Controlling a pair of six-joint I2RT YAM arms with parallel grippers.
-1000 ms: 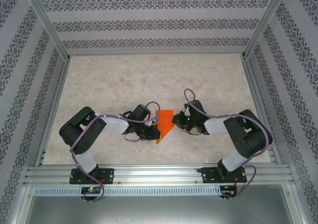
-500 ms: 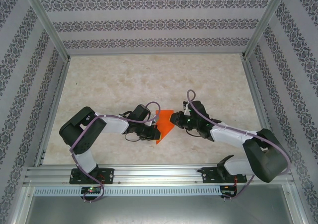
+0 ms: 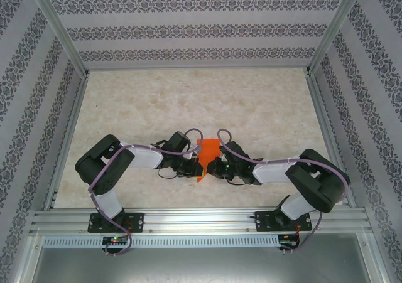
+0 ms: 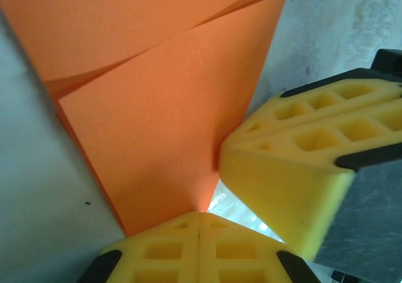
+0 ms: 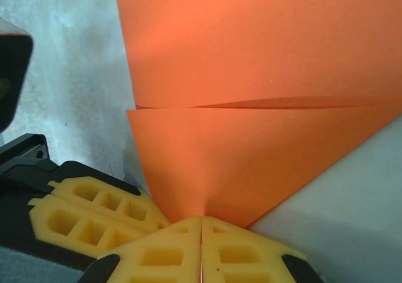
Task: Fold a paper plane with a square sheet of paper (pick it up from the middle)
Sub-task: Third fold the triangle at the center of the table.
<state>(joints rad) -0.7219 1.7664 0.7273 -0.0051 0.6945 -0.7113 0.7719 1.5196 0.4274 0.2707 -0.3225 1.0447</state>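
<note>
Folded orange sheet (image 3: 207,150) at lower centre of top view, on marbled table (image 3: 157,95), between the two arms.
Left gripper (image 3: 197,169) at sheet's lower left edge, right gripper (image 3: 212,167) at its lower right, close together.
Left wrist view: left gripper (image 4: 200,219) pressed together at frame bottom, pinching narrow end of sheet (image 4: 163,126); right gripper's yellow finger (image 4: 295,170) crowds in at lower right.
Right wrist view: right gripper (image 5: 201,223) pressed together on sheet's point (image 5: 251,151); left gripper's finger (image 5: 94,211) at lower left.
</note>
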